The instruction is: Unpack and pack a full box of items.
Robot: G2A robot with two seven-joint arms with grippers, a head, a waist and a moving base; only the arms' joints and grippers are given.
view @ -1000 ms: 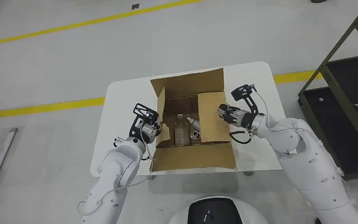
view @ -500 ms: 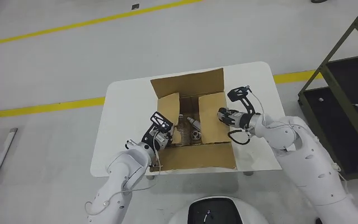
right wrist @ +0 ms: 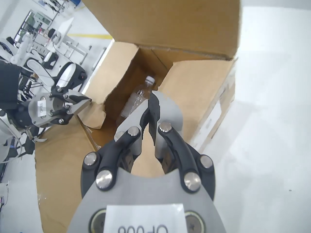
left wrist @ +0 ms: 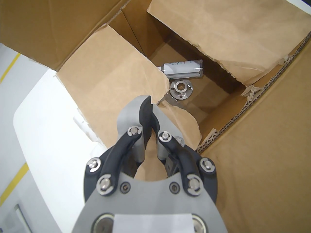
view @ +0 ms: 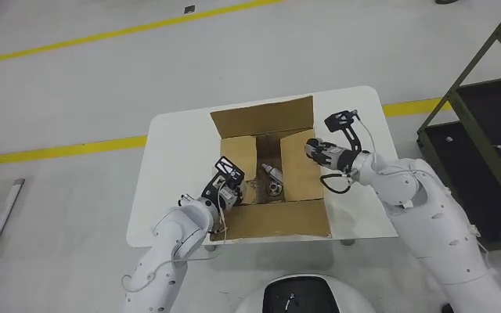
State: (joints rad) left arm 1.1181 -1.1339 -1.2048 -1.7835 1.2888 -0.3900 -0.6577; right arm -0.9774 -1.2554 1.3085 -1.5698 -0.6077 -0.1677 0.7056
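Sets the left gripper (left wrist: 148, 104), fingers squeezed together, at the torn edge of the left flap (left wrist: 109, 81) of the box (view: 270, 221) on the table (view: 168, 156). Poises the right gripper (right wrist: 150, 103), also pressed shut on nothing, above the right flap (right wrist: 194, 86). Deeper inside, shows a bottle (right wrist: 134, 100), a vial (left wrist: 183, 70) and a metal flange (left wrist: 181, 88). Likely risks: ripping the weak flap further, or sliding the box, through too hard a push

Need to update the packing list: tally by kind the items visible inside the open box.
clear plastic bottle: 1
white-labelled cylindrical container: 1
metal flange: 1
Total: 3 seen inside the cardboard box; its flaps may hide others.
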